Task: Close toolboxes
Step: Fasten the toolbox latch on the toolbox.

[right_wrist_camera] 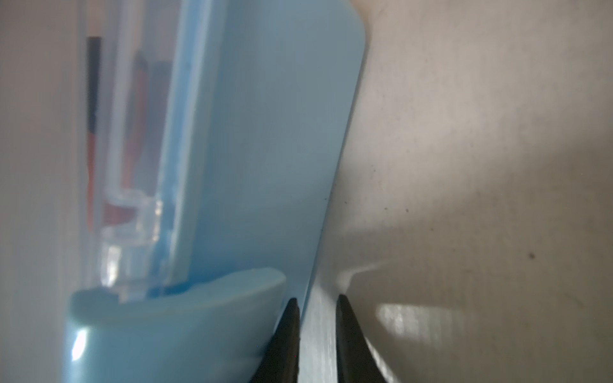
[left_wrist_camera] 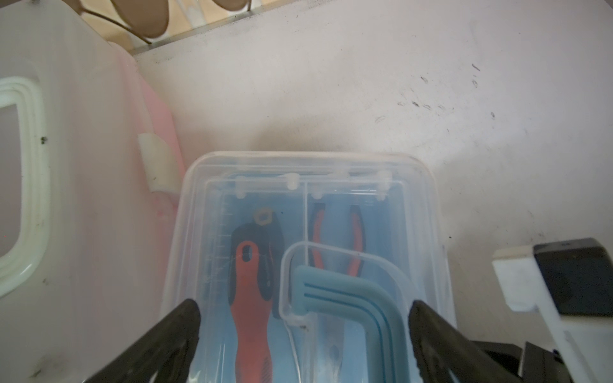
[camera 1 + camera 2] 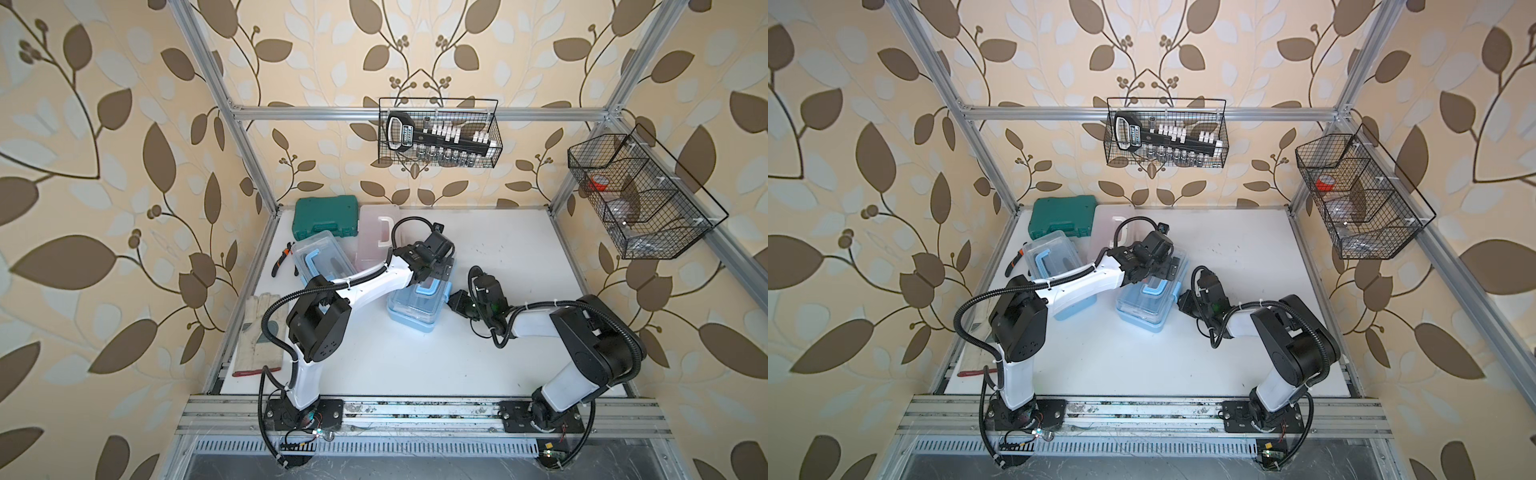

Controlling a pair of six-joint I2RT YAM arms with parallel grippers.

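Note:
Three toolboxes stand on the white table. A light blue toolbox lies in the middle, its clear lid down over pliers and a red-handled tool. My left gripper hovers open over that lid, one finger on each side of the blue handle. My right gripper is shut, low against that box's right wall, beside a blue latch. A second blue toolbox sits to the left, partly under my left arm. The pink toolbox lies behind.
A dark green hard case sits at the back left corner. Pliers and a work glove lie along the table's left edge. Two wire baskets hang on the frame above the back and right.

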